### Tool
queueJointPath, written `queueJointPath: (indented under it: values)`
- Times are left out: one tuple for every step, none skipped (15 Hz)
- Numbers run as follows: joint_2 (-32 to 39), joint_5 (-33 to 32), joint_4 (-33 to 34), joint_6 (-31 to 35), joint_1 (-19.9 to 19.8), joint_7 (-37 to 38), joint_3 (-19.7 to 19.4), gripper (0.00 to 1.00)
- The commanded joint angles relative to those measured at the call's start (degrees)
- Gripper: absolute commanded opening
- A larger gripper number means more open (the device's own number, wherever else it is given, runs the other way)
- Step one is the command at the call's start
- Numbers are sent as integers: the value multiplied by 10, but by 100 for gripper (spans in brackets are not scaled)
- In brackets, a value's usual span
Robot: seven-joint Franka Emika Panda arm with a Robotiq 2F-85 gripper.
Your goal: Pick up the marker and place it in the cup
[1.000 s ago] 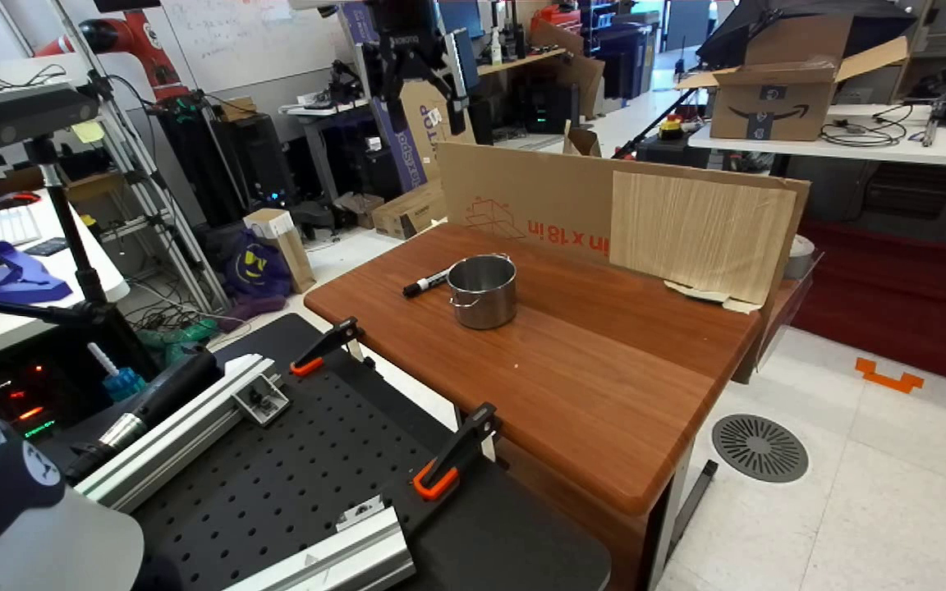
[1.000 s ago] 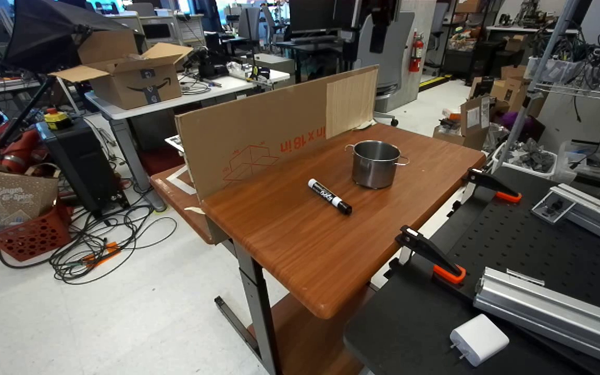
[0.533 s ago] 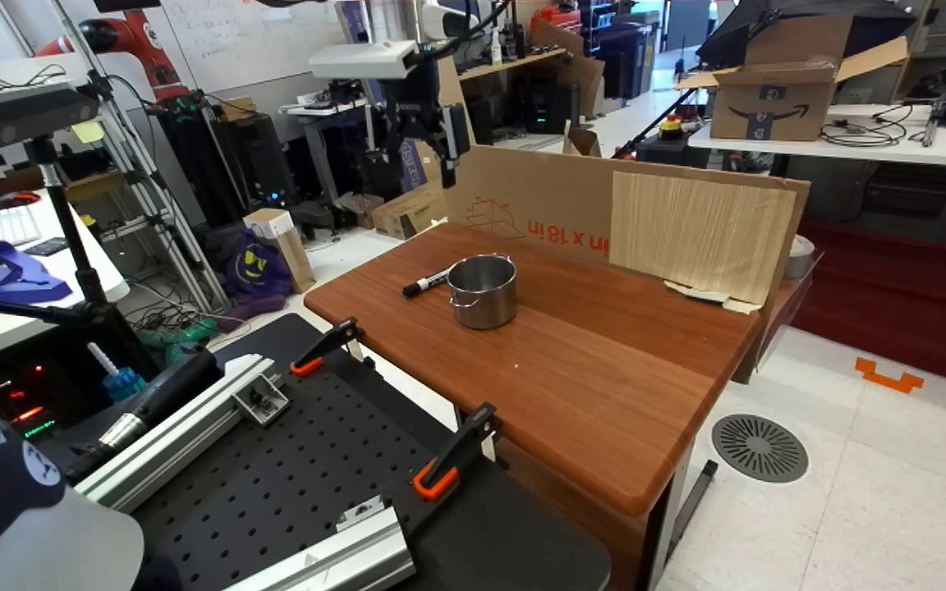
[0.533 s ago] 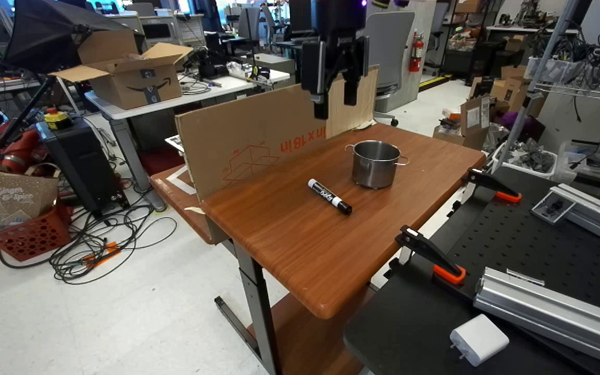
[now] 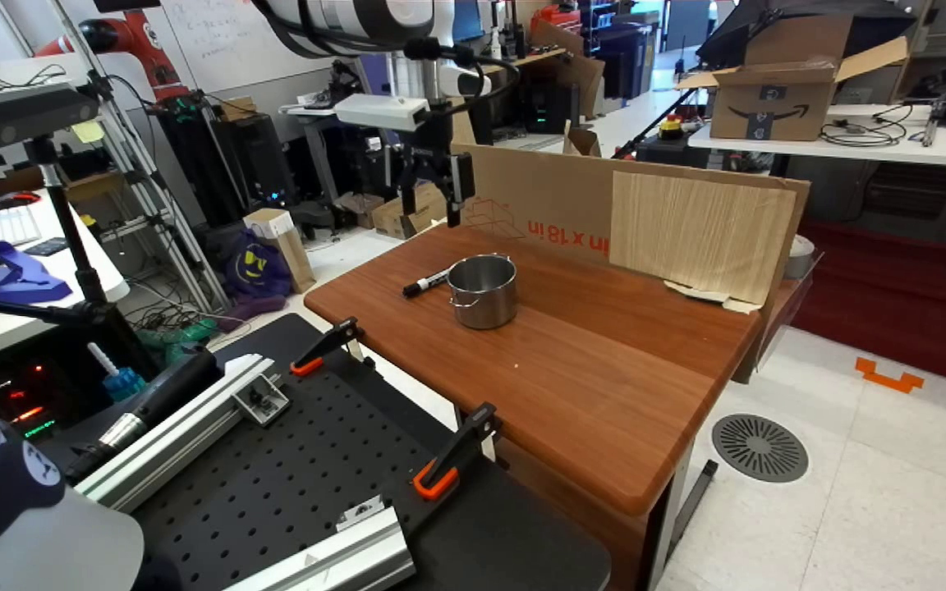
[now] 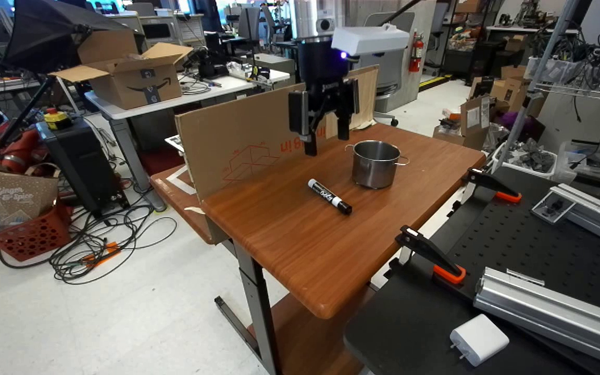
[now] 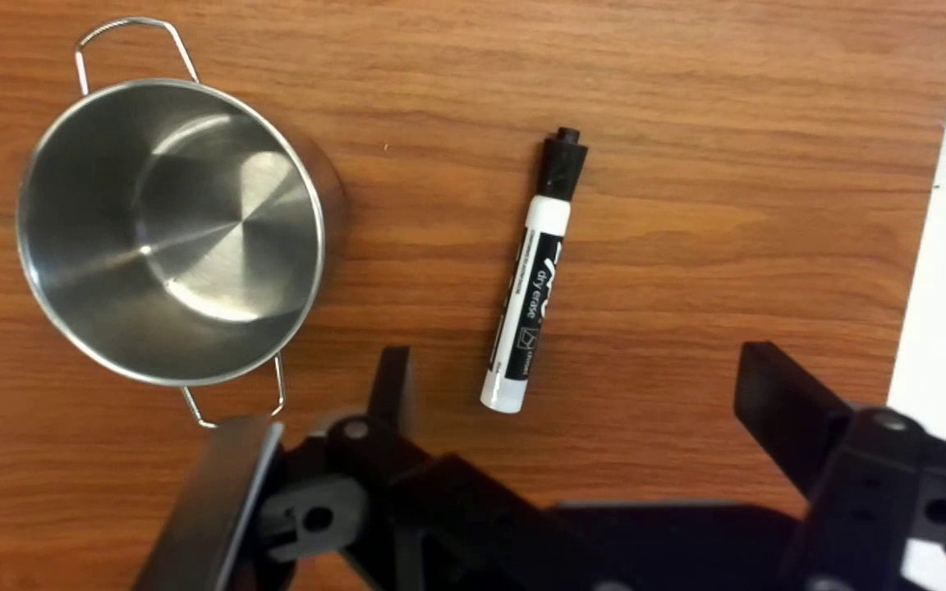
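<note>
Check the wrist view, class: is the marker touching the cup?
No: a strip of wooden tabletop shows between the marker and the cup.

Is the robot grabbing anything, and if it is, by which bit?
Nothing is held: the gripper is open above the table, where the marker lies.
</note>
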Motion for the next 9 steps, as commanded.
queueJointPath:
  values:
    - [40,-5,34,-3,12,31,-9,100]
    - [49,-12,39,1,16,40,-12,100]
    - [58,-18,45,4,20,48,-15,100]
    - [68,-22,53,2,24,56,-18,100]
    - [76,-26,60,1,28,65,-21,100]
    - [85,-30,67,1,32,73,-24,100]
    - [92,-35,74,0,36,80,-28,100]
    - [102,-39,81,-2,40,86,-32,100]
    - [110,-45,88,-2,44,93,-36,100]
